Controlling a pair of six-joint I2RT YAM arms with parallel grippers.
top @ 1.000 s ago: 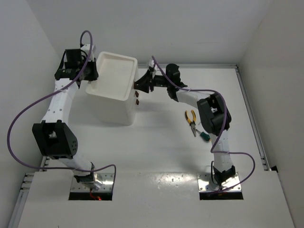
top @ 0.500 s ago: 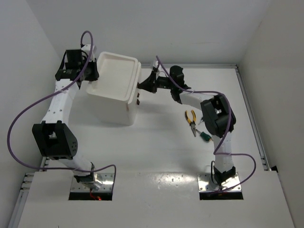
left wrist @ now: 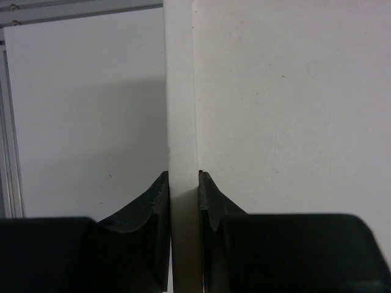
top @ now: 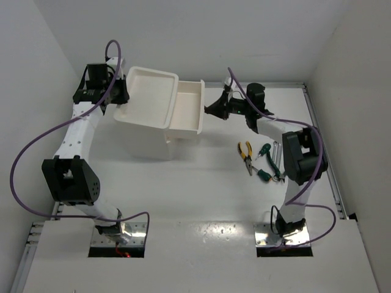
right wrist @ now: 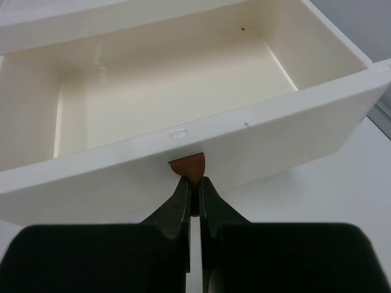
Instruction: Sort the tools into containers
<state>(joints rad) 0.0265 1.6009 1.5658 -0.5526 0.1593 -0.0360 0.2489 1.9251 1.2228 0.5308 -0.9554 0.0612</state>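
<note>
The white drawer unit stands at the back left. Its top drawer is pulled out to the right and is empty inside. My right gripper is shut on the drawer's brown handle. My left gripper is shut on the unit's tray rim. Yellow-handled pliers lie on the table at the right. Beside them are a small green-handled tool, another green-handled tool and slim silver wrenches.
Two lower brown handles are hidden under the open drawer. The white walls close in at the left, back and right. A metal rail runs along the table's right edge.
My right gripper has pulled the top drawer out to the right by its handle. The right arm swung right, uncovering more tools. The left gripper has stayed on the rim.
</note>
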